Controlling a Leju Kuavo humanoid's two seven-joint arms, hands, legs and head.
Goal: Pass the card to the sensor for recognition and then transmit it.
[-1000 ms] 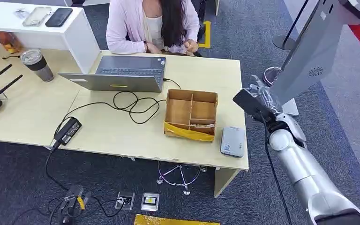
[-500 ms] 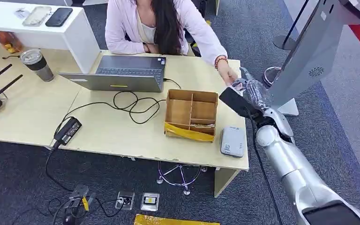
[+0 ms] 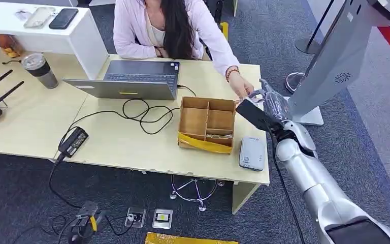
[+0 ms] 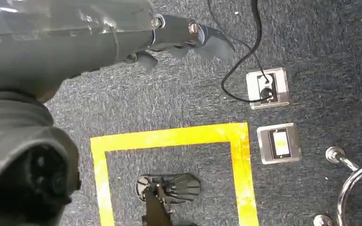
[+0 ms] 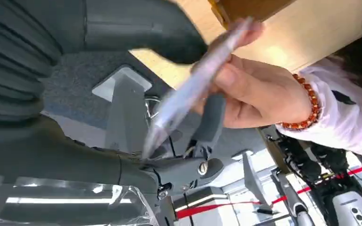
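Card [image 5: 193, 89] pinched in right robot hand [image 3: 270, 101] | person's hand [image 3: 242, 87] touching it | divided box [image 3: 206, 124] beside | left robot hand [image 4: 188, 40] empty, fingers apart

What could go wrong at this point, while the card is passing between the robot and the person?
1. The right hand and the person's hand both touch the card; releasing too early could drop it, perhaps into the cardboard box or off the desk.
2. If neither lets go, the thin card could bend.
3. The person's fingers sit close against the robot's fingers, so a pinch seems possible.
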